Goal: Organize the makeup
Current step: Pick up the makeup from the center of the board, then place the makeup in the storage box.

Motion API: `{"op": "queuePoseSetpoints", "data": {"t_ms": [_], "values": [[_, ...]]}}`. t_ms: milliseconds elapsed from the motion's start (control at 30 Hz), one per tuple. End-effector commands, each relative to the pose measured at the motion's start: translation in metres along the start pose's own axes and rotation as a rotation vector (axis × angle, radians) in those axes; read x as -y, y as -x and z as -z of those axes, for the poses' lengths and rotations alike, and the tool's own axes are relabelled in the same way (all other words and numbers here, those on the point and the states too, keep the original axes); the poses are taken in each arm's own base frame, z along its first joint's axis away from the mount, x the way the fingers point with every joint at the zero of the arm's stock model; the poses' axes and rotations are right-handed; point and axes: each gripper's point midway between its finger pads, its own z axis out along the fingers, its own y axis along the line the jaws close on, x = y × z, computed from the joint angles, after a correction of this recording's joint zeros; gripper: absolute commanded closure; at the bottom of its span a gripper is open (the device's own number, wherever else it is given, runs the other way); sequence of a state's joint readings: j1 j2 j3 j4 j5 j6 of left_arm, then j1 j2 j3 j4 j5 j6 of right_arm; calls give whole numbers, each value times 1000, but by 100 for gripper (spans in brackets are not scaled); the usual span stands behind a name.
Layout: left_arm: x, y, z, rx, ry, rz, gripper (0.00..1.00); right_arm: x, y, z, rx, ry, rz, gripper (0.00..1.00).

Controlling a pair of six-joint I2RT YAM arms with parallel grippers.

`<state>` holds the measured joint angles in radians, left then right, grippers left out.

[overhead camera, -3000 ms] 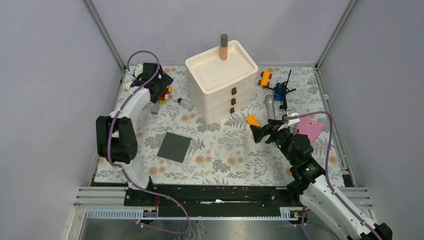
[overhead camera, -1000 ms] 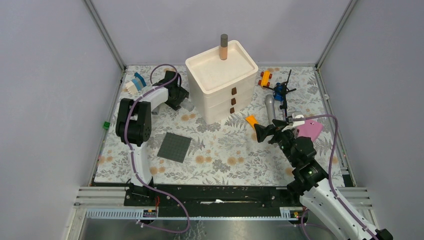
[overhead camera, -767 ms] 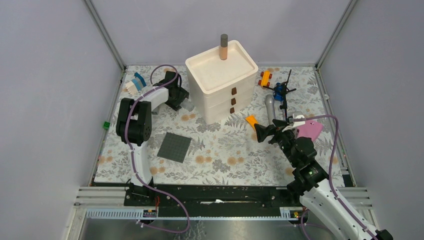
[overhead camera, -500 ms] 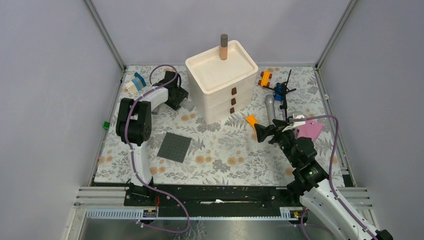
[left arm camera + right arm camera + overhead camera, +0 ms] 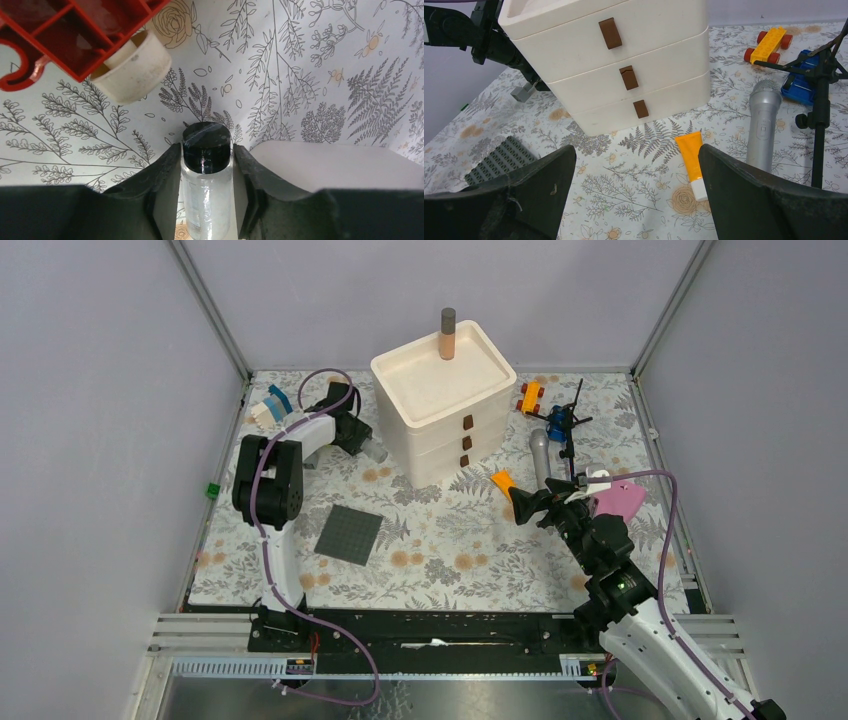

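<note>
Close beside drawers (image 5: 440, 430): left hand (image 5: 206, 152), bottle (image 5: 206, 200).

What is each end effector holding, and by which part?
Left end effector: black-capped clear bottle, gripped on its body just below the cap. Right end effector: open, empty.

We see a white three-drawer chest (image 5: 432, 445) at the far middle of the floral table (image 5: 440, 550). A dark grey baseplate (image 5: 349, 534) lies near-left of it, an orange toy car (image 5: 530, 397) lies to its right, and a small green brick (image 5: 213, 489) sits by the left edge.
</note>
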<state>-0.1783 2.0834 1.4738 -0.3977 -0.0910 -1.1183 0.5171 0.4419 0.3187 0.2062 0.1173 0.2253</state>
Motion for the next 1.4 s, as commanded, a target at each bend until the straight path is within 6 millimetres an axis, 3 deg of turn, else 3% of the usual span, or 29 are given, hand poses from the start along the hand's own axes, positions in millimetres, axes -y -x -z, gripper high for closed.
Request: {"op": "queuePoseSetpoints", "data": {"t_ms": [0, 200, 267, 367, 600, 800, 933, 1033, 1200, 1367], "values": [[4, 4, -2, 11, -15, -10, 70, 1, 14, 0, 46, -17, 8, 0], [19, 11, 22, 26, -83, -11, 93, 2, 15, 0, 49, -23, 6, 0], [25, 23, 40, 72, -92, -28, 100, 2, 16, 0, 51, -22, 3, 0], [37, 50, 75, 184, -119, -55, 100, 1, 20, 0, 60, -19, -2, 0], [60, 123, 198, 571, -67, -178, 100, 3, 25, 0, 96, -38, -31, 0], [95, 155, 315, 862, -150, -253, 100, 5, 28, 1, 117, -44, -36, 0], [146, 136, 389, 1011, -364, -445, 100, 10, 34, 3, 148, -71, -35, 0], [182, 110, 417, 1052, -552, -577, 100, 12, 38, 4, 168, -81, -35, 0], [220, 69, 432, 1058, -814, -758, 100, 11, 39, 6, 174, -80, -53, 0], [239, 38, 418, 1095, -984, -904, 100, 11, 43, 5, 180, -85, -57, 0]]}}
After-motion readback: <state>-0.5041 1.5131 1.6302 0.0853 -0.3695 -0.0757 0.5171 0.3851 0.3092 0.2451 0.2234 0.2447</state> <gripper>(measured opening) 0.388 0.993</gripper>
